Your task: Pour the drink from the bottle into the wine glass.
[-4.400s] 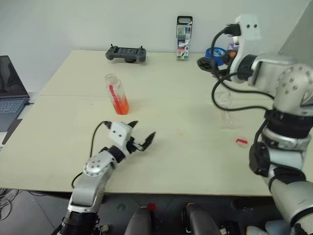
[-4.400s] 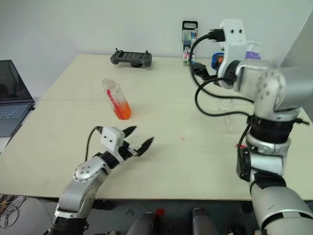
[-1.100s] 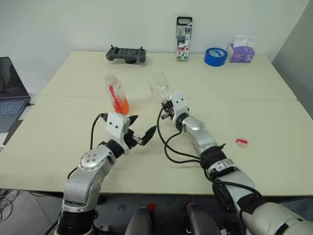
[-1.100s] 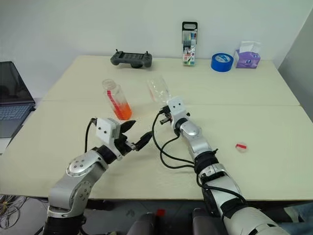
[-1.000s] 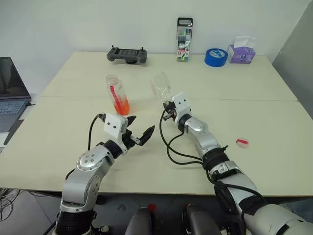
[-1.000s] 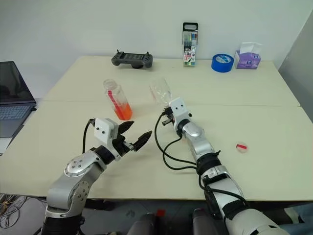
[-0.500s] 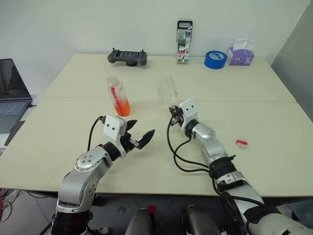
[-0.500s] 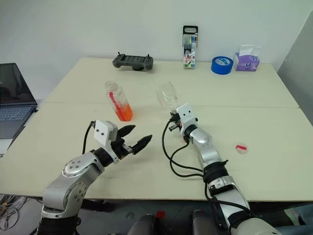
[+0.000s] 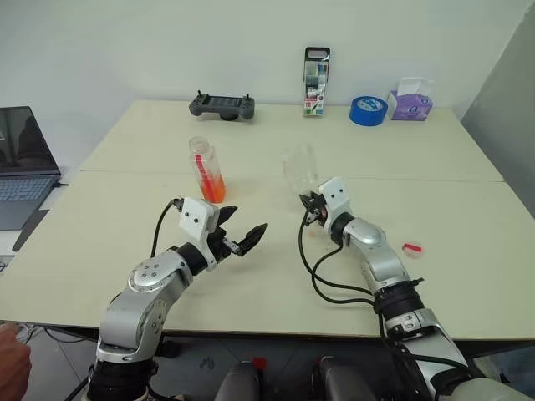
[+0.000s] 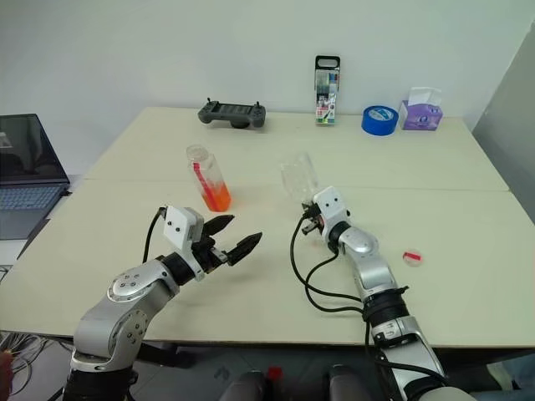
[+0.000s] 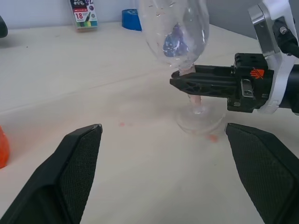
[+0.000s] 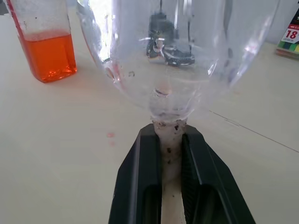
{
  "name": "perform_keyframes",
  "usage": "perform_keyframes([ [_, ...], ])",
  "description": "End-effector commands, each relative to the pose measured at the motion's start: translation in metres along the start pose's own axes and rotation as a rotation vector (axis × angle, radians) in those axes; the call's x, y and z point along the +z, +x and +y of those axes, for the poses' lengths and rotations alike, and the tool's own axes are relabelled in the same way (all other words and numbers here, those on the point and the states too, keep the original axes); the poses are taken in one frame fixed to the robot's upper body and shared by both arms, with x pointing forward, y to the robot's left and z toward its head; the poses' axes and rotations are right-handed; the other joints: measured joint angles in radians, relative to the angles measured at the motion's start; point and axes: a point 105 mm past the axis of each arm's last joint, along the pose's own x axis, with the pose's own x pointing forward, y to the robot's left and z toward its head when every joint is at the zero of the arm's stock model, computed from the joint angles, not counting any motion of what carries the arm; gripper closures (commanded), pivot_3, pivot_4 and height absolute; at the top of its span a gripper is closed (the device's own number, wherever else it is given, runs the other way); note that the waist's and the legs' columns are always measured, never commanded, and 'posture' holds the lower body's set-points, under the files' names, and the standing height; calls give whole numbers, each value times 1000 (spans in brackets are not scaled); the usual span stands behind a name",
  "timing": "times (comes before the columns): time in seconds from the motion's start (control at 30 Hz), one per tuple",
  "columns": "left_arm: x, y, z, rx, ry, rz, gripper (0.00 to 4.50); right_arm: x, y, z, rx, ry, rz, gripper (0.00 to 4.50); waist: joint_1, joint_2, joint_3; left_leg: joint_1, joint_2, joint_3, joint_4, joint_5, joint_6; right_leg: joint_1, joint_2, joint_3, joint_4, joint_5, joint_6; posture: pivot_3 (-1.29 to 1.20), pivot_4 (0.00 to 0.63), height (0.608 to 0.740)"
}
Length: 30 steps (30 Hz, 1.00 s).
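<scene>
wine glass (image 9: 299, 167) pinched at the stem by the right gripper (image 12: 170, 154), black fingers (image 12: 140, 186) clenched either side just under the bowl; round foot resting on or just above the table (image 9: 435, 167), hard to tell which, bowl empty and tilted slightly away from the arm. near the middle of the surface, a little toward the robot's right. left gripper (image 9: 238, 238) holding nothing, fingers (image 11: 74, 168) spread wide, hovering low over the table short of the glass, pointed toward it. bottle (image 9: 206, 170) upright and uncapped, well apart from both grippers, farther back on the left side, drink (image 12: 49, 56) filling roughly its lower half. small red-and-white cap (image 9: 412, 247) lying alone on the right side, beside the right arm. pale beige tabletop with a seam running across, a few faint reddish spots near the glass foot. along the far edge: black controller (image 9: 221, 104), tall clear marker case (image 9: 316, 70), blue tape roll (image 9: 367, 110), purple tissue box (image 9: 409, 99). open laptop (image 9: 21, 163) off the left edge. plain white wall (image 9: 125, 42) behind.
</scene>
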Motion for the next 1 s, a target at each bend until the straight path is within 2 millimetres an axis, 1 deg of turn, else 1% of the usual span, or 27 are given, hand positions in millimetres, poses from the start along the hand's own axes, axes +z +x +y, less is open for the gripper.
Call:
perform_keyframes([
  [0.03, 7, 2, -3, -27, 17, -15, 0, -76, -26, 1, 0, 82, 294, 4291, 0, 0, -1, 1, 0, 0, -1, 0, 0, 0, 0, 0, 0, 0, 0, 0, 150, 740],
  [0.2, 7, 2, -4, -37, 14, -14, 0, -82, -34, 0, 13, 84, 327, 4291, -2, -1, -3, 2, 1, 0, -1, 0, 0, 1, 0, 0, 0, -1, -1, 0, 150, 740],
  [0.23, 7, 3, -5, -42, 13, -14, 0, -82, -34, 0, 13, 93, 331, 4291, -3, -2, -3, 3, 2, 0, -1, 0, 0, 2, 0, 0, 0, -3, -6, 0, 150, 740],
  [0.4, 7, 5, -7, -57, 15, -15, 0, -68, -29, -2, 19, 132, 277, 4291, -4, -2, -3, 5, 2, 0, -2, 0, 0, 3, 0, 1, 0, -5, -7, 0, 150, 740],
  [0.43, 8, 5, -7, -58, 15, -16, 0, -62, -28, -3, 22, 136, 251, 4291, -4, -2, -3, 5, 2, 0, -2, 0, 0, 3, 0, 1, 0, -5, -7, 0, 150, 740],
  [0.5, 8, 6, -7, -61, 17, -17, 0, -35, -21, -5, 24, 152, 146, 4291, -5, -1, -1, 5, 2, 0, -2, 0, 0, 3, -1, 1, 0, -5, -8, 0, 150, 740],
  [0.57, 12, 7, -8, -66, 32, -29, 0, -13, -18, -7, 21, 153, 68, 4291, -5, 0, 0, 3, 2, 0, -3, 0, -1, 1, -1, 1, 0, -5, -8, 0, 150, 740],
  [0.6, 15, 7, -9, -67, 31, -39, 0, -2, -17, -8, 21, 149, 30, 4291, -5, 0, 1, 2, 2, 0, -3, 0, -1, -1, -1, 1, 0, -5, -8, 0, 150, 740],
  [0.7, 20, 8, -11, -70, 28, -51, 0, 27, -14, -5, 34, 111, -55, 4292, -6, 1, 5, -7, 2, 0, -3, 0, -1, -9, -1, 1, 1, -1, -1, 0, 150, 740],
  [0.8, 20, 6, -11, -70, 26, -48, 0, 43, -9, 3, 58, 77, -81, 4292, -7, 1, 9, -9, 3, 0, -4, 0, -1, -12, -1, 1, 1, -1, -1, 0, 150, 740],
  [0.9, 15, 1, -13, -72, 20, -29, 0, 56, 0, 12, 78, 68, -123, 4292, -10, 1, 15, -9, 3, 0, -6, -1, -1, -13, -1, 2, 1, -1, -1, 0, 150, 740],
  [1.0, 10, -2, -14, -70, 16, -16, 0, 58, 10, 17, 64, 60, -147, 4292, -14, 1, 18, -9, 4, 2, -10, -1, -2, -16, -1, 2, 1, -1, -1, 0, 150, 740],
])
